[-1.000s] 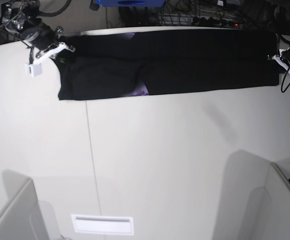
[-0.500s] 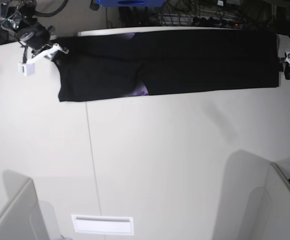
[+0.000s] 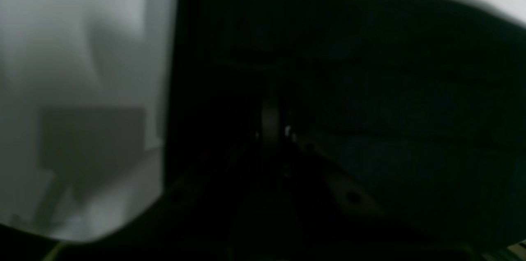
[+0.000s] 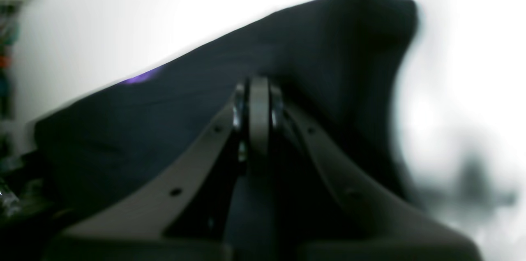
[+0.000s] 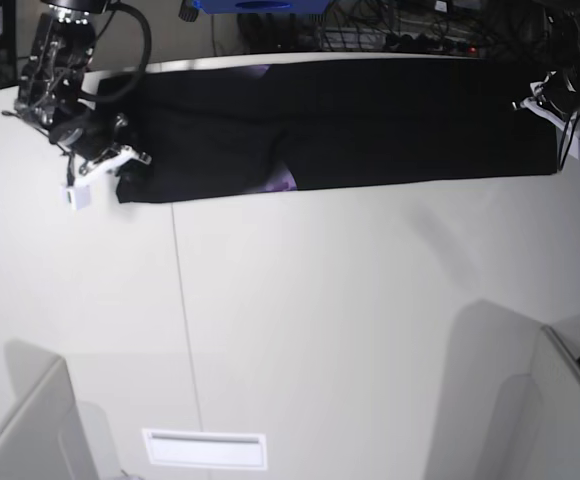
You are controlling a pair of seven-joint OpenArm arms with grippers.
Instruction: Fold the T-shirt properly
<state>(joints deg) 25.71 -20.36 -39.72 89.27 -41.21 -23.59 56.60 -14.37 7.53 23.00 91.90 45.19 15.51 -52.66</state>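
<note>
Black cloth of the T-shirt [image 5: 350,125] is lying as a long folded band along the bench's [image 5: 370,330] far edge. Both the right gripper [image 5: 110,165] and left gripper [image 5: 550,100] are shut and empty above its opposite ends, probably readying the next fold.

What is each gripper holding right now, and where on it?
Both jaws are shut on nothing, above the T-shirt. The right gripper is over one end; the left gripper is at the opposite end's edge.
</note>
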